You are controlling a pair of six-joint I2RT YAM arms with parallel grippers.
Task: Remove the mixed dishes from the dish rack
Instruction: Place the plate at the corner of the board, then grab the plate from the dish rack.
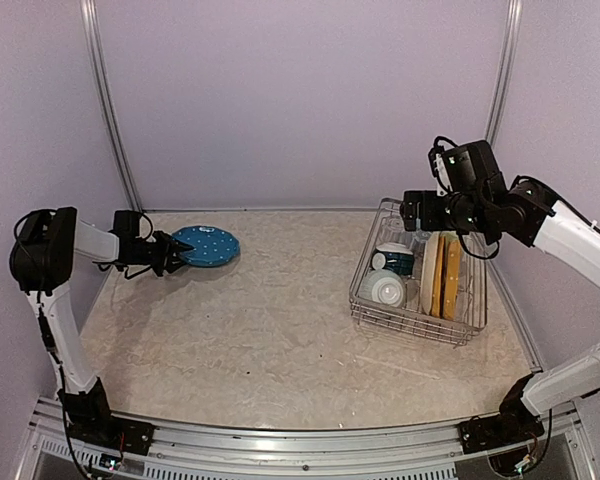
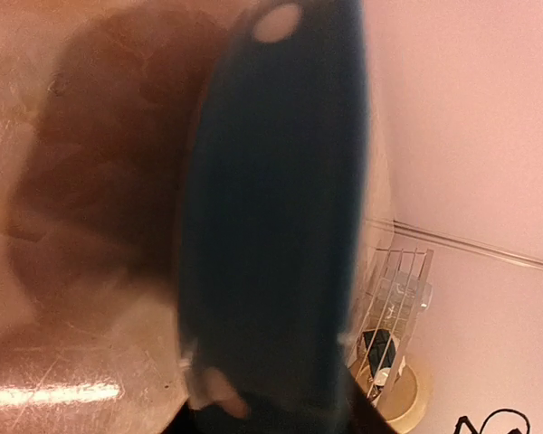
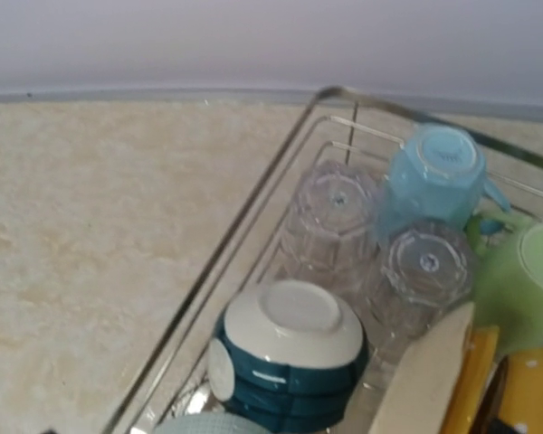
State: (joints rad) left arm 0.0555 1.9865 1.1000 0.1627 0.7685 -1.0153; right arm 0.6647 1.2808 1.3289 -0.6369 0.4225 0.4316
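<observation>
LEFT TO RIGHT: The left gripper (image 1: 178, 252) is opening at the rim of a blue dotted plate (image 1: 208, 246), low at the far left of the marbled table (image 1: 280, 320); whether the plate touches the surface is unclear. Well apart at right, the dish rack (image 1: 412, 327) holds an upturned teal-and-white bowl (image 3: 290, 348), 2 inverted clear tumblers (image 3: 335, 203), a light blue mug (image 3: 439, 167), a cream plate (image 3: 425, 380) standing on edge, a pale green mug (image 3: 525, 276) and yellow-orange plates (image 3: 525, 389). The right gripper (image 1: 412, 210) hovers above the rack's far end; it stands fully open.
</observation>
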